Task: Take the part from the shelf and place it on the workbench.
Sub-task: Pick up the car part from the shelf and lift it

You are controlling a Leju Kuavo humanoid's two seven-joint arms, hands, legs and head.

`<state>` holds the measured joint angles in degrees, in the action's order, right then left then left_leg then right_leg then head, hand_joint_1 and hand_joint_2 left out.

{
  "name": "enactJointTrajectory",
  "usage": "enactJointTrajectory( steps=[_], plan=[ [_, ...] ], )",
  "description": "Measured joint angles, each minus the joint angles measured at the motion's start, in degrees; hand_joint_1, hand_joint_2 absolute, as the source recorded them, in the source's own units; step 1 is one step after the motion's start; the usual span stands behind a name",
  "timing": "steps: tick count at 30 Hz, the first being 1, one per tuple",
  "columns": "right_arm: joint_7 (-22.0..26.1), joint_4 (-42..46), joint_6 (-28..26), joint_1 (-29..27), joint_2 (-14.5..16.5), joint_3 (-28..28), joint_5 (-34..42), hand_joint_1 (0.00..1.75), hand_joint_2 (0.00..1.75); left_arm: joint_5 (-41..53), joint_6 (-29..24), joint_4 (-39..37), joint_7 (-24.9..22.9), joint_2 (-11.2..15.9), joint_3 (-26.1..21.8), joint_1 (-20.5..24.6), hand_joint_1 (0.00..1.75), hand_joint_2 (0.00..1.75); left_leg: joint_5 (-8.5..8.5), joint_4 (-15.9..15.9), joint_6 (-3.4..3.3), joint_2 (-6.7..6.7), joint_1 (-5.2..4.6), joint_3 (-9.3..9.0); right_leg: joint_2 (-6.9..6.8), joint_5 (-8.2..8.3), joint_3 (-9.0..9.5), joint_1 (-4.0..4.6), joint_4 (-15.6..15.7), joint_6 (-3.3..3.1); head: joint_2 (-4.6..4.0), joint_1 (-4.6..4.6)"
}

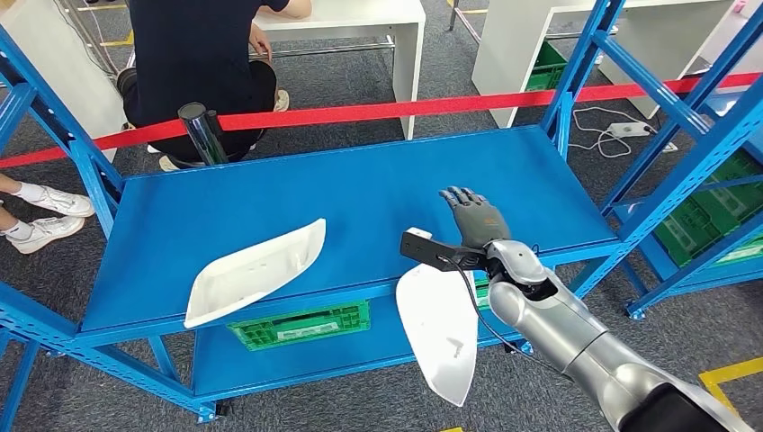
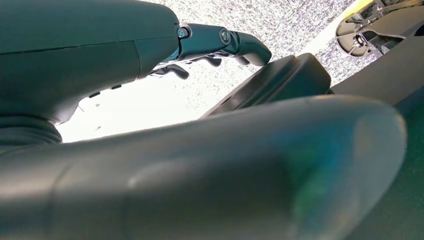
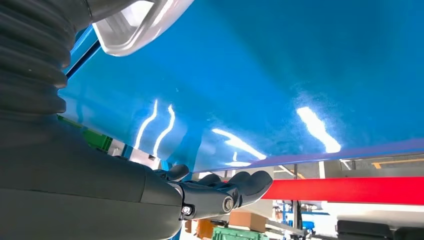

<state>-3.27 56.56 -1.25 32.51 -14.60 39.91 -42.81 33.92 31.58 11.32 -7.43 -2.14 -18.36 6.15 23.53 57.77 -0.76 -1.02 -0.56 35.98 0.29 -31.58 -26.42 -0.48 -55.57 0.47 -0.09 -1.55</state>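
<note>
Blue shelving stands ahead on grey carpet. I see my right hand flat above the shelf's front right area, fingers spread, holding nothing. One white part lies on the shelf's front left; another hangs from the black bracket on my right wrist. My left hand hangs with fingers open.
</note>
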Motion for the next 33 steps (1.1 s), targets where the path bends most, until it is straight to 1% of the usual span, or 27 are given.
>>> enactJointTrajectory(
  steps=[3, 4, 7, 8, 16, 33],
  plan=[
    [0.0, -0.1, 0.0, 0.0, 0.0, 0.0, 0.1, 0.01, 1.75, 0.0, 0.0, 0.0, 0.0, 0.0, 0.0, 0.0, 0.00, 0.00, 0.00, 0.0, 0.00, 0.00, 0.00, 0.00, 0.00, 0.00, 0.00, 0.00, 0.0, 0.00, 0.00, 0.00],
    [0.0, -0.1, 0.0, 0.0, 0.0, 0.0, 0.1, 0.21, 1.75, 0.0, 0.0, 0.0, 0.0, 0.0, 0.0, 0.0, 0.00, 0.00, 0.00, 0.0, 0.00, 0.00, 0.00, 0.00, 0.00, 0.00, 0.00, 0.00, 0.0, 0.00, 0.00, 0.00],
    [0.0, -0.1, 0.0, 0.0, 0.0, 0.0, 0.3, 1.49, 1.75, 0.0, 0.0, 0.0, 0.0, 0.0, 0.0, 0.0, 0.00, 0.00, 0.00, 0.0, 0.00, 0.00, 0.00, 0.00, 0.00, 0.00, -0.01, -0.01, 0.0, 0.00, 0.00, 0.00],
    [0.0, -0.1, 0.0, -0.1, 0.0, 0.0, 0.4, 1.73, 1.75, 0.0, 0.0, 0.0, 0.0, 0.0, 0.0, 0.0, 0.00, 0.00, 0.00, 0.0, 0.00, 0.00, 0.00, 0.00, 0.00, 0.00, -0.01, -0.01, 0.0, 0.00, 0.00, 0.00],
    [-0.3, -0.1, -0.3, -1.2, 0.0, -0.1, 0.8, 1.75, 1.75, 0.0, 0.0, 0.0, 0.4, 0.0, -0.6, 0.0, 0.00, 0.00, 0.00, 0.0, 0.00, 0.02, 0.00, -0.01, 0.01, 0.00, -0.02, -0.01, 0.0, 0.00, 0.00, 0.00],
    [-0.7, -0.2, -0.7, -1.2, 0.0, -1.0, 1.7, 1.75, 1.75, 0.1, 0.0, 0.1, 0.3, 0.0, -1.4, 0.2, 0.00, 0.00, 0.00, 0.0, 0.00, 0.01, 0.00, -0.01, 0.01, 0.00, -0.01, 0.00, 0.0, 0.00, 0.00, 0.00]
  ],
)
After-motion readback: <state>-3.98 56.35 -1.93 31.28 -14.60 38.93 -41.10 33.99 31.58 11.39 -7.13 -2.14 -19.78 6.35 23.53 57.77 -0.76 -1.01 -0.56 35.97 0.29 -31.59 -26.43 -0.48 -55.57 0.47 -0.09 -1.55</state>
